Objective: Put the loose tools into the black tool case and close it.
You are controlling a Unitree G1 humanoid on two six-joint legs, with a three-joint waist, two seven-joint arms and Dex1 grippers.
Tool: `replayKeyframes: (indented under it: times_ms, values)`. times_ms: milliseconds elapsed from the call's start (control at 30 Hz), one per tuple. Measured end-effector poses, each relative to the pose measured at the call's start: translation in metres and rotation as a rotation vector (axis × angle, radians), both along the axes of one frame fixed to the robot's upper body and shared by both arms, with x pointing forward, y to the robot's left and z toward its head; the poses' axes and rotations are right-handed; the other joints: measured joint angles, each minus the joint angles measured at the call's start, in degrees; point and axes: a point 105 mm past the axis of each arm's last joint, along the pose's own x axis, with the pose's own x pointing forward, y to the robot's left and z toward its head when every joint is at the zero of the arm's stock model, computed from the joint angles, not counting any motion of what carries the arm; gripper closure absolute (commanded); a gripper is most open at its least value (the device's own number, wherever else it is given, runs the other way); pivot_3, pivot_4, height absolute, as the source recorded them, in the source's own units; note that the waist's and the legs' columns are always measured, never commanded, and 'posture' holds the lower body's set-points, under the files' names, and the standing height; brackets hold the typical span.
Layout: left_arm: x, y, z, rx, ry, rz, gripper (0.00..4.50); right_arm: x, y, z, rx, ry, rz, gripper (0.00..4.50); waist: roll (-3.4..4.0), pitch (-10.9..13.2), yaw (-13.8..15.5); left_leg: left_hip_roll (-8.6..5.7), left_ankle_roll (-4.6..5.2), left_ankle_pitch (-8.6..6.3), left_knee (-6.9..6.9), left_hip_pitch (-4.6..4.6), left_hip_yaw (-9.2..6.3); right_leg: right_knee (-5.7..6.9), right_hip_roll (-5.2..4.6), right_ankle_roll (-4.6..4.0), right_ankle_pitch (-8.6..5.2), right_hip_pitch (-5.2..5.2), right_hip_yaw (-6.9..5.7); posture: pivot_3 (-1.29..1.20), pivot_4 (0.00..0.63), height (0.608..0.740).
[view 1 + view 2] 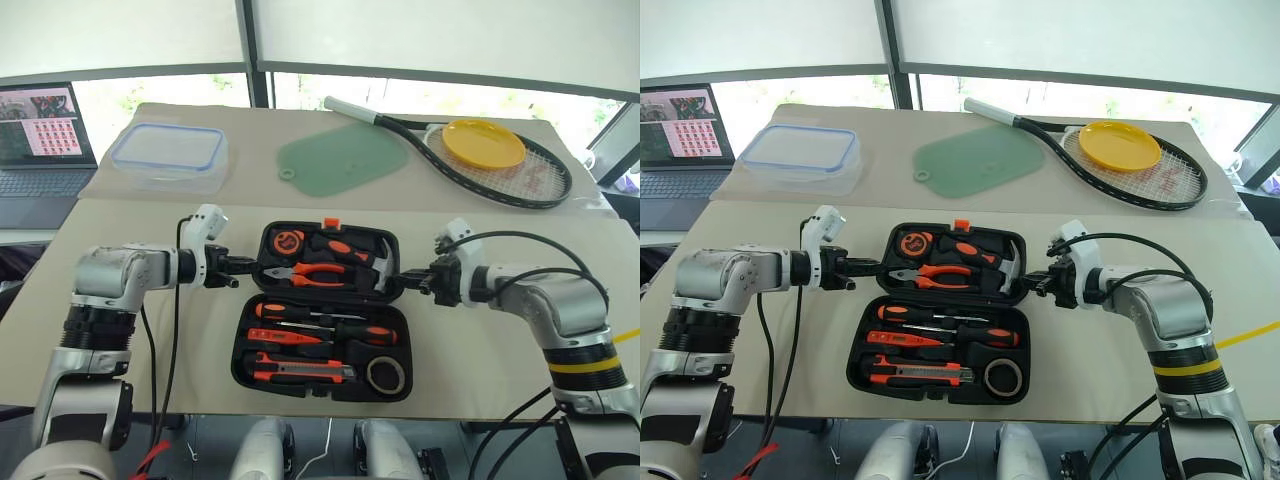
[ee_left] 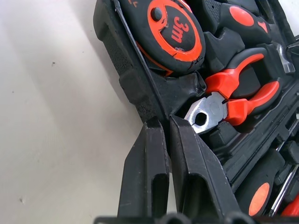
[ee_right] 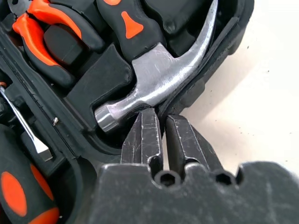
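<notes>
The black tool case (image 1: 238, 360) lies open flat on the table in front of me. In its near half sit two screwdrivers (image 1: 300, 311) (image 1: 345, 328), a slim orange tester pen (image 1: 290, 336) and a utility knife (image 1: 300, 371). The far half holds a tape measure (image 2: 175, 32), pliers (image 2: 233, 100) and a hammer (image 3: 159, 79). My left gripper (image 1: 245, 268) is shut on the left rim of the far half, beside the pliers' nose. At the opposite side, my right gripper (image 1: 408, 274) is shut on the right rim by the hammer head.
Across the back of the table lie a clear blue-rimmed container (image 1: 168, 155), a green mat (image 1: 340, 160) and a tennis racket (image 1: 500, 170) with a yellow plate (image 1: 483, 143) on it. A laptop (image 1: 40, 130) stands far left. The case sits near the table's front edge.
</notes>
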Motion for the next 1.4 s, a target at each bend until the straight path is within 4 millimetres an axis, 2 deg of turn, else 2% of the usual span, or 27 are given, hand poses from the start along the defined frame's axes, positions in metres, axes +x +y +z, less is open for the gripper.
replayKeyframes:
  times_ms: [133, 267, 433, 533, 733, 867, 1067, 1267, 1333, 1367, 1400]
  values:
    - [0.000, -0.002, 0.001, -0.025, -0.004, 0.003, 4.50, 0.001, -0.001, 0.002, 0.008, -0.007, -0.014, 4.48, 0.00, 0.00, 0.14, -0.01, -0.01, 0.01, 0.00, -0.04, 0.00, -0.01, -0.01, 0.01, 0.01, -0.03, 0.00, 0.00, 0.150, 0.738]
    - [0.002, -0.012, 0.004, -0.059, -0.081, -0.002, 4.50, 0.010, -0.007, 0.008, 0.008, -0.079, -0.079, 4.48, -0.01, 0.01, 0.32, -0.05, -0.16, 0.17, 0.01, -0.19, -0.01, -0.01, -0.08, 0.04, 0.04, -0.14, -0.04, 0.00, 0.150, 0.738]
    - [0.007, -0.023, 0.021, -0.002, -0.346, -0.036, 4.50, 0.028, -0.017, 0.030, -0.014, -0.268, -0.169, 4.48, -0.02, 0.05, 0.16, -0.11, -0.32, 0.28, -0.08, -0.32, 0.05, -0.05, -0.12, 0.07, 0.07, -0.29, 0.00, 0.00, 0.150, 0.738]
    - [0.006, -0.026, 0.018, 0.039, -0.467, -0.056, 4.50, 0.029, -0.023, 0.034, -0.080, -0.385, -0.158, 4.48, -0.02, 0.05, 0.13, -0.11, -0.34, 0.29, -0.26, -0.33, 0.09, -0.05, -0.12, 0.07, 0.07, -0.29, -0.01, 0.00, 0.150, 0.738]
    - [0.005, -0.031, 0.011, 0.090, -0.644, -0.036, 4.50, 0.022, -0.027, 0.026, -0.171, -0.523, -0.113, 4.48, -0.02, 0.05, 0.20, -0.11, -0.32, 0.28, -0.32, -0.30, 0.10, -0.23, -0.13, 0.10, 0.06, -0.20, -0.04, 0.00, 0.150, 0.738]
    - [-0.003, -0.033, 0.008, 0.144, -0.778, -0.020, 4.50, 0.016, -0.028, 0.024, -0.203, -0.630, -0.109, 4.48, -0.01, 0.04, 0.24, -0.11, -0.20, 0.21, -0.34, -0.20, 0.10, -0.29, -0.18, 0.10, 0.06, -0.12, -0.04, 0.00, 0.150, 0.738]
    - [-0.019, -0.035, 0.008, 0.236, -0.956, -0.019, 4.50, -0.003, -0.030, 0.020, -0.281, -0.820, -0.091, 4.48, -0.01, 0.04, 0.30, -0.14, -0.20, 0.21, -0.33, -0.14, 0.11, -0.33, -0.28, 0.12, 0.06, -0.09, -0.05, 0.00, 0.150, 0.738]
    - [-0.031, -0.033, 0.005, 0.283, -1.033, -0.005, 4.50, -0.025, -0.030, 0.010, -0.363, -0.955, -0.055, 4.48, -0.01, 0.04, 0.17, -0.12, -0.18, 0.20, -0.33, -0.05, 0.11, -0.31, -0.27, 0.11, 0.06, -0.06, -0.04, 0.00, 0.150, 0.738]
    - [-0.036, -0.031, 0.002, 0.321, -1.073, 0.002, 3.77, -0.035, -0.029, 0.003, -0.414, -1.010, -0.017, 3.71, -0.01, 0.04, 0.10, -0.11, -0.12, 0.16, -0.35, 0.08, 0.13, -0.27, -0.27, 0.09, 0.05, 0.02, -0.03, 0.00, 0.150, 0.738]
    - [-0.041, -0.026, -0.001, 0.333, -1.074, 0.022, 3.65, -0.042, -0.030, -0.002, -0.445, -1.019, 0.012, 3.55, 0.00, 0.04, 0.09, -0.11, -0.11, 0.15, -0.39, 0.16, 0.15, -0.28, -0.27, 0.08, 0.04, 0.06, -0.01, 0.00, 0.150, 0.738]
    - [-0.044, -0.021, -0.003, 0.340, -1.071, 0.039, 3.23, -0.047, -0.034, -0.008, -0.472, -1.009, 0.025, 3.19, -0.01, 0.03, 0.02, -0.08, -0.08, 0.13, -0.50, 0.21, 0.17, -0.30, -0.27, 0.05, 0.01, 0.07, 0.00, 0.00, 0.150, 0.738]
